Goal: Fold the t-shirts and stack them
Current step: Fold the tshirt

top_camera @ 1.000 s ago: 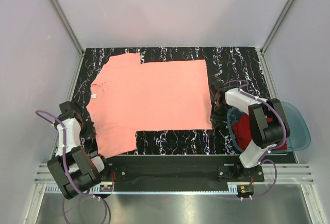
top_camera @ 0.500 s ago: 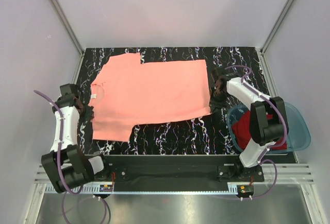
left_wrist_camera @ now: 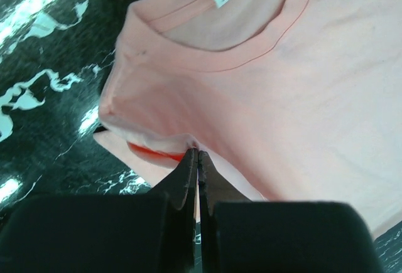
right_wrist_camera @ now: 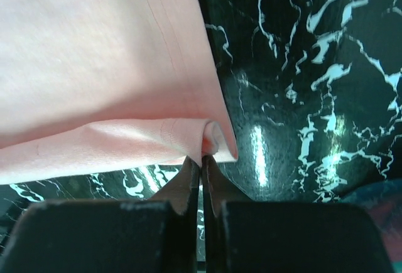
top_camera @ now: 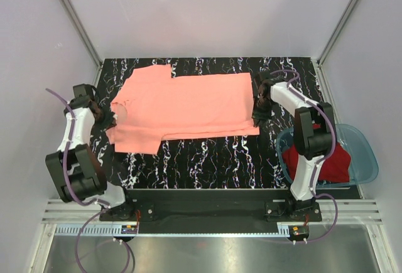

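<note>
The salmon-pink t-shirt (top_camera: 188, 107) lies spread on the marbled table (top_camera: 213, 160), near edge doubled over, w/ left gripper (left_wrist_camera: 196, 154) clamped on its neck-side fold & right gripper (right_wrist_camera: 201, 158) pinching the hem corner, while the dark red t-shirt (top_camera: 326, 163) sits, apparently bunched, in the blue basin (top_camera: 367, 160) at right.

open tabletop (top_camera: 213, 157) nearside of the pink shirt (top_camera: 188, 107); blue basin (top_camera: 365, 152) crowds the right.
</note>
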Available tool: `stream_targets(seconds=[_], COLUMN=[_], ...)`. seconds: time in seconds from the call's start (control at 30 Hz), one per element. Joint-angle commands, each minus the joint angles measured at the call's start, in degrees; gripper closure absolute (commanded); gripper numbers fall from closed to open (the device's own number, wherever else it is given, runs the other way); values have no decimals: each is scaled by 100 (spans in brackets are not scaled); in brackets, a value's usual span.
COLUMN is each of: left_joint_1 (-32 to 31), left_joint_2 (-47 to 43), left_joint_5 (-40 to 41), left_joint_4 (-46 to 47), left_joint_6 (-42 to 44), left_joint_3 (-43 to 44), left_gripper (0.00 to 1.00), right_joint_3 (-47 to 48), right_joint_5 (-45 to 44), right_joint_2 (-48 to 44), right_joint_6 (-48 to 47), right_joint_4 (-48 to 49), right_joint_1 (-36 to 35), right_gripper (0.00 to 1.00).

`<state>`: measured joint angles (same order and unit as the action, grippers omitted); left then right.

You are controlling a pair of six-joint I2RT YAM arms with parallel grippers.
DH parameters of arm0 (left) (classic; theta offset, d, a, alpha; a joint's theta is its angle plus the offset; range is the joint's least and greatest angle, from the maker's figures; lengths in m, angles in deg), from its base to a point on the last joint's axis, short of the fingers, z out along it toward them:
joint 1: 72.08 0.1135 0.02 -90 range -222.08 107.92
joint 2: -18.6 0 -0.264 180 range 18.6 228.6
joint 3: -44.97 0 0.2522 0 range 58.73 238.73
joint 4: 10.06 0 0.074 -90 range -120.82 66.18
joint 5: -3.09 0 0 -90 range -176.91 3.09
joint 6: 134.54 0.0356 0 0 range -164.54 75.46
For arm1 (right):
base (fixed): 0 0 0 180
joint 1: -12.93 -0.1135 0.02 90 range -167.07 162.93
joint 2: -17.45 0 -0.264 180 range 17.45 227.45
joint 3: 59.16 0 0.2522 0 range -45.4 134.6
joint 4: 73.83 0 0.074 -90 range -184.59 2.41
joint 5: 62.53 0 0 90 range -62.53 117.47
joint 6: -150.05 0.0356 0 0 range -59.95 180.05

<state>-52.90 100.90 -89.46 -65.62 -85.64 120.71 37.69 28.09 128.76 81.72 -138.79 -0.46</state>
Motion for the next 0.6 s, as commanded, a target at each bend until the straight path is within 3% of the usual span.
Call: stream_targets(seconds=[0.0, 0.57], left_joint_1=[-11, -64], left_joint_2=[364, 1429], left_joint_5=[-229, -449], left_joint_4=[278, 208], left_joint_6=[286, 568], left_joint_3=[481, 1369], left_gripper=[100, 100], right_joint_3=[435, 1060], right_joint_5=[-89, -220], right_joint_2=[198, 647], right_joint_6=[-111, 39], right_joint_4=[-171, -382], right_joint_1=[47, 143], right_gripper=[100, 100])
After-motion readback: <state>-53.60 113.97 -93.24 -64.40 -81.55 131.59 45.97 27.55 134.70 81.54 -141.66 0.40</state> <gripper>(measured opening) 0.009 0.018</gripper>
